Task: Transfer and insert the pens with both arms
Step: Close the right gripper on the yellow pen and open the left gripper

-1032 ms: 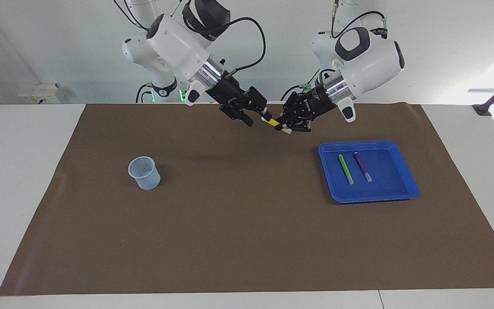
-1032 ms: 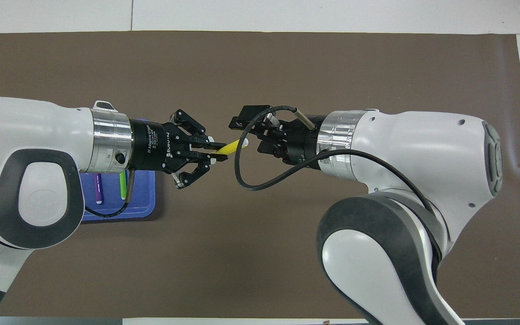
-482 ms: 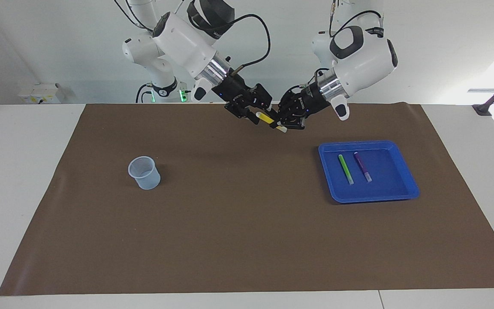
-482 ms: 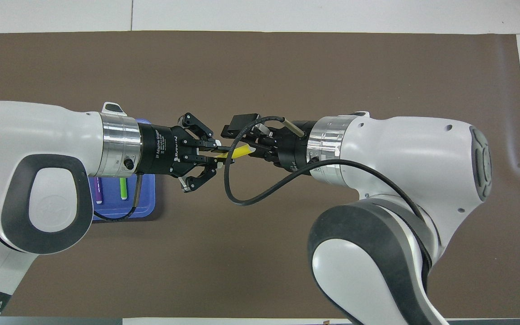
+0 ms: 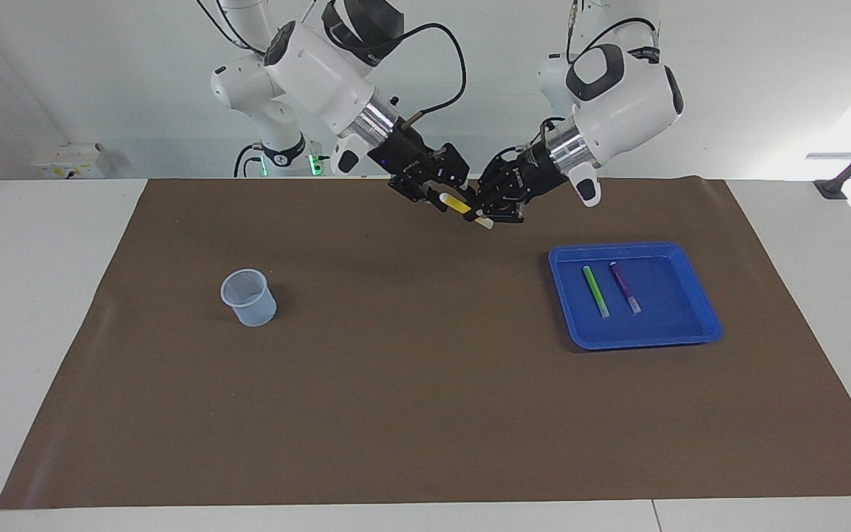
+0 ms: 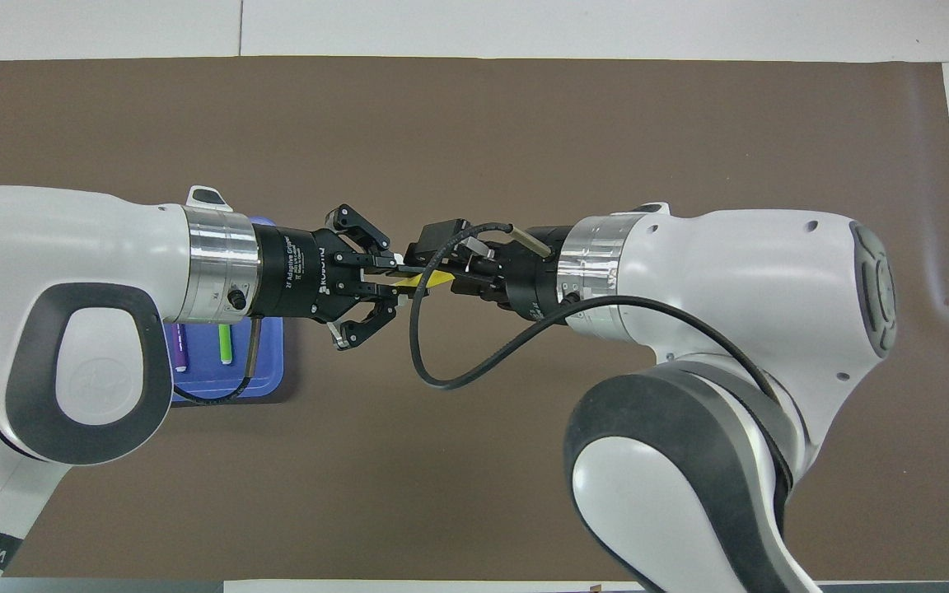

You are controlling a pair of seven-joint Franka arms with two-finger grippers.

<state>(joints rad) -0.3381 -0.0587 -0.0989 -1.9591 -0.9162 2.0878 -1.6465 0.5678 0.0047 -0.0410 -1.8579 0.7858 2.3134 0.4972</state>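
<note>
Held in the air over the mat's middle, the yellow pen (image 5: 459, 206) (image 6: 425, 281) is gripped at one end by my left gripper (image 5: 486, 214) (image 6: 392, 280), which is shut on it. My right gripper (image 5: 440, 198) (image 6: 441, 272) meets it head-on, open, its jaws standing either side of the pen's pale free end. The green pen (image 5: 595, 291) (image 6: 226, 346) and the purple pen (image 5: 625, 287) (image 6: 181, 350) lie side by side in the blue tray (image 5: 699, 325) (image 6: 268, 387).
A clear plastic cup (image 5: 248, 297) stands upright on the brown mat (image 5: 425, 406) toward the right arm's end; the right arm hides it in the overhead view. The blue tray sits toward the left arm's end. Two slimmer arms stand at the robots' end.
My right gripper has slid in over the yellow pen's free end and its jaws have narrowed around it. Both grippers shifted slightly. The left gripper's hold is unchanged.
</note>
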